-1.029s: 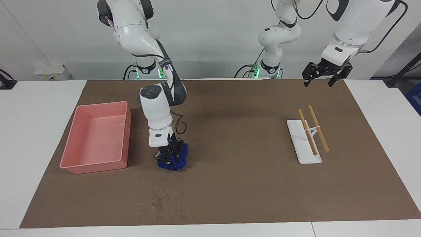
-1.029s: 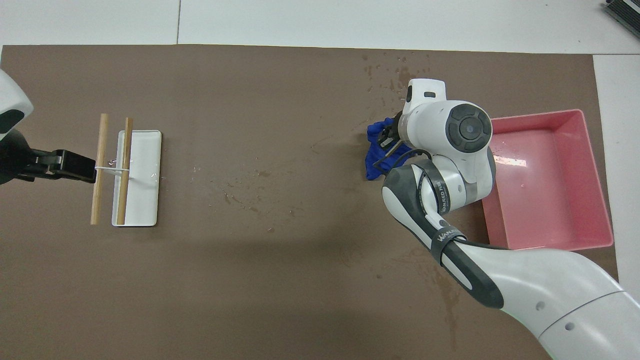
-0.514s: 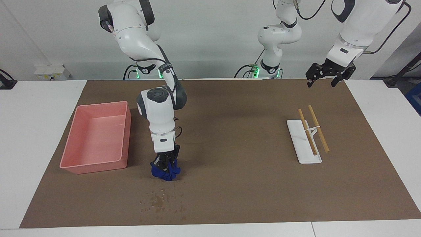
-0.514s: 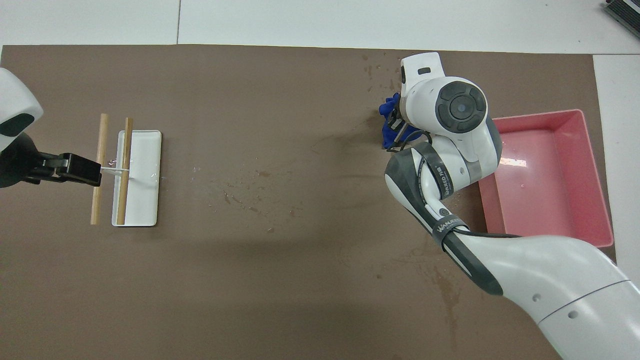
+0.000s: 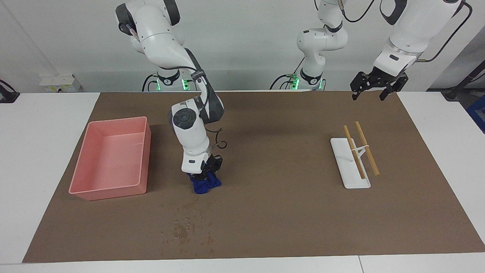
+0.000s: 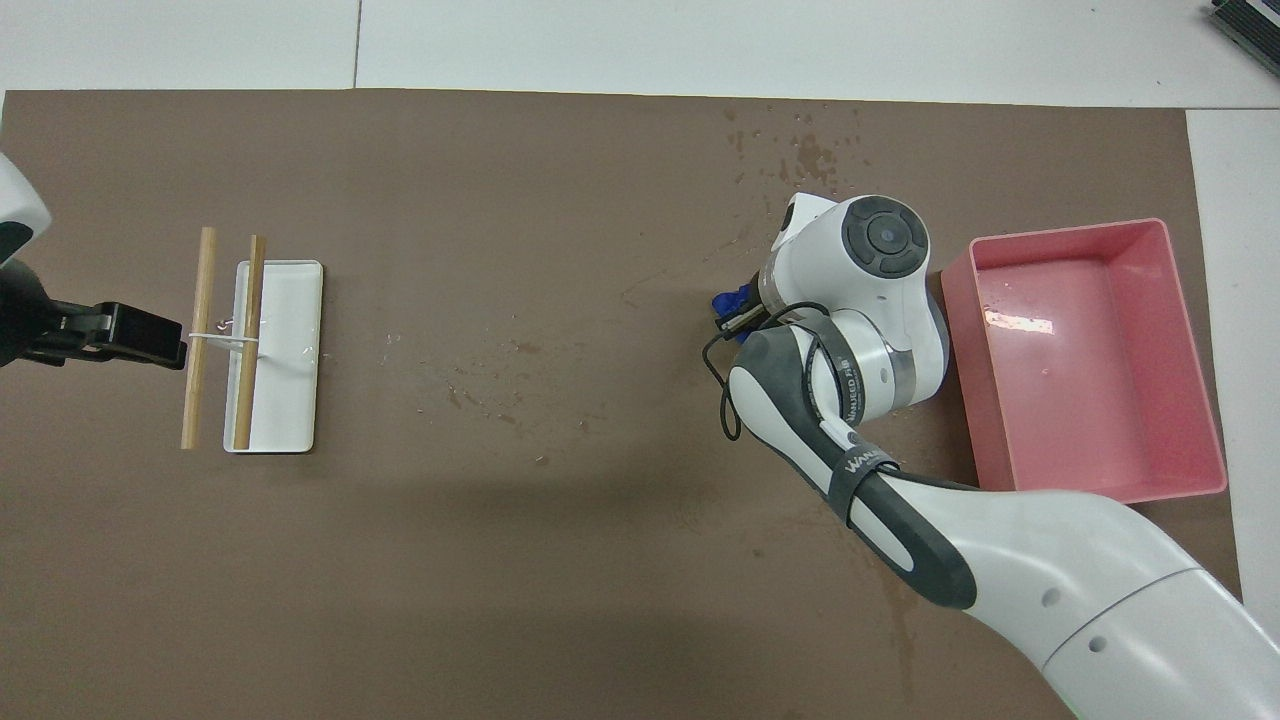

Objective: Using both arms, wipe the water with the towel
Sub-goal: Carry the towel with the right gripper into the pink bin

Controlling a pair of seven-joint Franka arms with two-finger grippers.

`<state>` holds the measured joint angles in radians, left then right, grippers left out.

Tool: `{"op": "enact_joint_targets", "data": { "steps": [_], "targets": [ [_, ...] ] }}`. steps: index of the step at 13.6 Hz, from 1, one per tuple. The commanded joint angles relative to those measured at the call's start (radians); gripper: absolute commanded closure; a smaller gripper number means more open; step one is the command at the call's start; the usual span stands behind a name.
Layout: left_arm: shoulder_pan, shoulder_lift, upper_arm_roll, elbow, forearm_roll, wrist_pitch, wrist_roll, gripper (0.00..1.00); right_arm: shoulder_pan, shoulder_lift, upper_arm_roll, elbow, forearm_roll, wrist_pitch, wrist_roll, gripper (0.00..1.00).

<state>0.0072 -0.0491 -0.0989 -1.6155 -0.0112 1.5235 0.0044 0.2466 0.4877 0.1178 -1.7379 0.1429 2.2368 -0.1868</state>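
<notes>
The right gripper (image 5: 204,178) is low on the brown mat (image 5: 273,212), and its fingers pinch a bunched blue towel (image 5: 205,185) that touches the mat just beside the pink tray (image 5: 110,157), toward the right arm's end of the bench. From overhead only a small part of the towel (image 6: 732,300) shows under the wrist. The water (image 5: 185,229) lies as small drops and darker wet spots on the mat, farther from the robots than the towel and near the mat's edge; overhead the same patch (image 6: 800,150) is visible, with some fainter specks near the middle of the mat. The left gripper (image 5: 372,88) waits in the air over the corner of the mat at the left arm's end, fingers spread and holding nothing, above the white stand (image 5: 349,163) with two wooden sticks (image 5: 360,148). The towel looks soft, light and limp, so I judge it will fold and drag easily and will become a little heavier when wet. It seems best to hold it at the top of the bunch, so that loose cloth stays below the fingers and presses flat on the wet spots. With a pinch too near the edge, the cloth could slip out while rubbing.
</notes>
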Motion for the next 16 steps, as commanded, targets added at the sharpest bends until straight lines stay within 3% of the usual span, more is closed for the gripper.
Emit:
{"op": "enact_joint_targets", "data": {
  "steps": [1, 5, 8, 12, 16],
  "targets": [
    [0.010, -0.011, -0.005, -0.011, -0.012, 0.006, -0.001, 0.00, -0.010, -0.038, 0.011, -0.061, 0.177, -0.162, 0.071, 1.00],
    [0.011, -0.011, -0.005, -0.011, -0.013, 0.004, -0.001, 0.00, 0.002, -0.093, 0.013, -0.060, 0.220, -0.319, 0.282, 1.00],
    [0.011, -0.011, -0.005, -0.011, -0.013, 0.004, -0.001, 0.00, -0.013, -0.165, 0.000, -0.005, 0.202, -0.457, 0.273, 1.00],
    [0.011, -0.011, -0.005, -0.011, -0.013, 0.004, -0.001, 0.00, -0.047, -0.259, -0.001, 0.100, 0.006, -0.664, 0.198, 1.00],
    [0.011, -0.011, -0.005, -0.011, -0.013, 0.004, -0.001, 0.00, -0.128, -0.337, -0.004, 0.168, -0.176, -0.776, -0.075, 1.00]
  ]
}}
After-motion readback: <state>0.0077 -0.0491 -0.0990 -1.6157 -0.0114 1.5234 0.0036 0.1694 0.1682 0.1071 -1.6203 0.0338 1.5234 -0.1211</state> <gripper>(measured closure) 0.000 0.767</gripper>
